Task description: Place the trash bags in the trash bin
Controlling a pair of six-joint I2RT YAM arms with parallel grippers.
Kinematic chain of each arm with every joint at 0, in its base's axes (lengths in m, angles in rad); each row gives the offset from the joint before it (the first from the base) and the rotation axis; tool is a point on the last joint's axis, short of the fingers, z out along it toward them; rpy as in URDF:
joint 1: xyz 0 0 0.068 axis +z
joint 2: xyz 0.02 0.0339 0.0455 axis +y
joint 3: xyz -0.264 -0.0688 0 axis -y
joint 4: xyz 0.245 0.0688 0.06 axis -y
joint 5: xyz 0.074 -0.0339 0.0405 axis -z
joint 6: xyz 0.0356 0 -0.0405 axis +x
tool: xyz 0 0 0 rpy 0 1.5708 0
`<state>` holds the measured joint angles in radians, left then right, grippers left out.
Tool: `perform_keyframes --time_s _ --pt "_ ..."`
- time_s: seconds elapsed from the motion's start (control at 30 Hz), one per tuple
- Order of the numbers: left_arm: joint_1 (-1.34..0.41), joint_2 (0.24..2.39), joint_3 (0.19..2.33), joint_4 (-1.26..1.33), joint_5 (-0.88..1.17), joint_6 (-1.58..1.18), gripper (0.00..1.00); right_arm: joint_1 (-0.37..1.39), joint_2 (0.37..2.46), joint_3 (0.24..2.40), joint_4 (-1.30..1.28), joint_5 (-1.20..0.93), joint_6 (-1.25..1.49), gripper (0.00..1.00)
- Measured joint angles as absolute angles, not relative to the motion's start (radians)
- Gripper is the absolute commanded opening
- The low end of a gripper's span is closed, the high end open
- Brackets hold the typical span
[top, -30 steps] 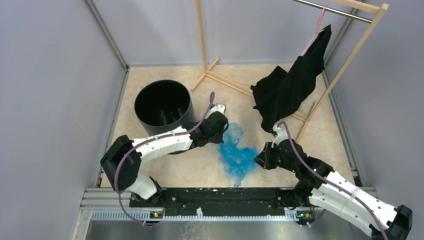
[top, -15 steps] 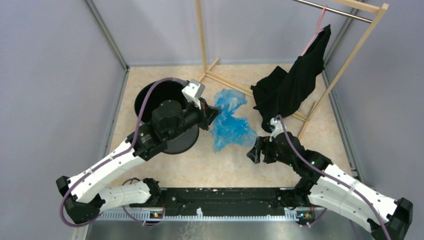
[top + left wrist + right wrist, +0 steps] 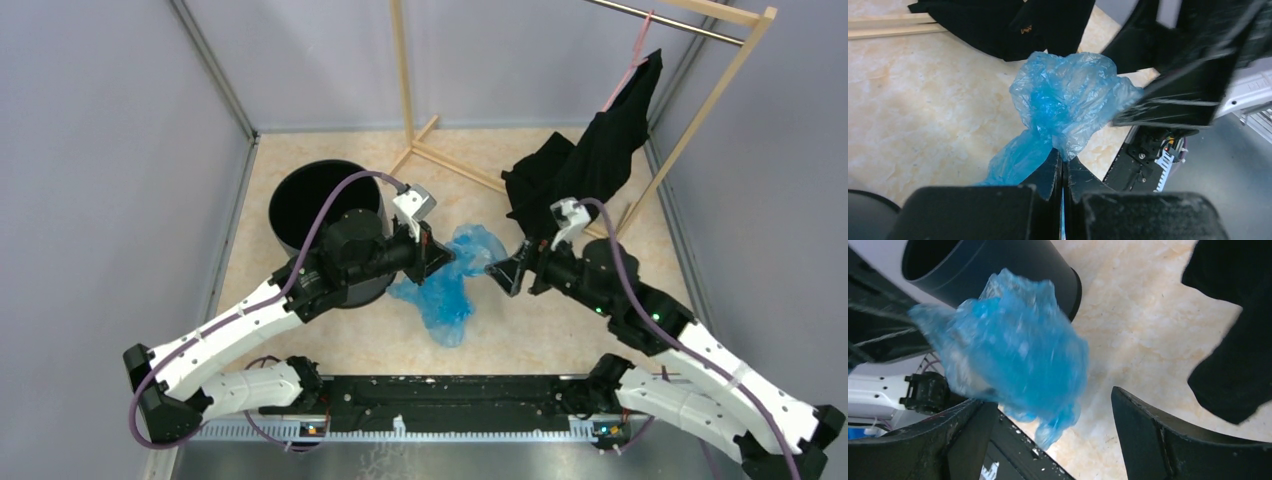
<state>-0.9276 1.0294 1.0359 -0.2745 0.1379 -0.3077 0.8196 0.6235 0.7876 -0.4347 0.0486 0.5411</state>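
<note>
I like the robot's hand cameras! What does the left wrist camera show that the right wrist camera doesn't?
Only the left wrist view shows the left fingers pinched shut on the trash bag, and a wooden bar. Only the right wrist view shows the opening of the trash bin. Both show the trash bag and the black garment.

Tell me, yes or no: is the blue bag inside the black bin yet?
No, the trash bag hangs outside the trash bin, beside it, pinched between the left fingers.
</note>
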Motion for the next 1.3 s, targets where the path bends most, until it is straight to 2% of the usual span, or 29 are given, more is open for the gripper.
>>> perform_keyframes --time_s 0.1,0.13,0.23,0.27,0.37,0.43,0.47,0.5,0.57,0.6,0.63,0.87,0.97,1.07,1.3 --pt "-0.928 1.029 1.036 -0.269 0.170 -0.308 0.00 0.820 0.741 0.788 -0.355 0.033 0.532 0.74" --pt "-0.928 1.029 1.036 -0.269 0.180 -0.308 0.00 0.820 0.782 0.788 -0.332 0.028 0.526 0.67" --pt "-0.927 1.025 1.036 -0.270 0.218 -0.306 0.00 0.820 0.855 0.785 -0.294 0.013 0.488 0.24" --pt "-0.928 1.020 1.036 -0.270 0.234 -0.303 0.00 0.820 0.859 0.785 -0.282 0.007 0.474 0.18" --pt "-0.928 0.997 1.036 -0.274 0.254 -0.288 0.00 0.820 0.836 0.785 -0.255 0.006 0.406 0.15" --pt "-0.928 0.975 1.036 -0.289 0.231 -0.281 0.00 0.820 0.805 0.785 -0.256 0.032 0.373 0.15" --pt "-0.928 0.959 1.036 -0.301 0.194 -0.276 0.00 0.820 0.787 0.785 -0.257 0.050 0.362 0.18" --pt "-0.928 0.948 1.036 -0.309 0.167 -0.273 0.00 0.820 0.766 0.785 -0.259 0.067 0.352 0.26" --pt "-0.928 0.928 1.043 -0.328 0.094 -0.260 0.00 0.820 0.741 0.786 -0.260 0.094 0.345 0.56" --pt "-0.928 0.926 1.057 -0.342 0.063 -0.252 0.00 0.820 0.738 0.788 -0.263 0.109 0.343 0.64" --pt "-0.928 0.934 1.085 -0.368 0.034 -0.239 0.00 0.820 0.738 0.794 -0.273 0.121 0.347 0.67" --pt "-0.928 1.140 1.521 -0.445 -0.068 -0.134 0.00 0.820 0.844 0.958 -0.435 0.247 0.408 0.71" --pt "-0.936 1.166 1.581 -0.426 -0.068 -0.116 0.00 0.820 0.816 0.965 -0.528 0.293 0.473 0.71" --pt "-0.984 1.152 1.489 -0.362 -0.078 -0.117 0.00 0.820 0.737 0.943 -0.624 0.342 0.563 0.71" --pt "-1.180 1.182 1.001 -0.218 -0.179 -0.204 0.00 0.820 0.406 0.809 -0.786 0.408 0.797 0.72"
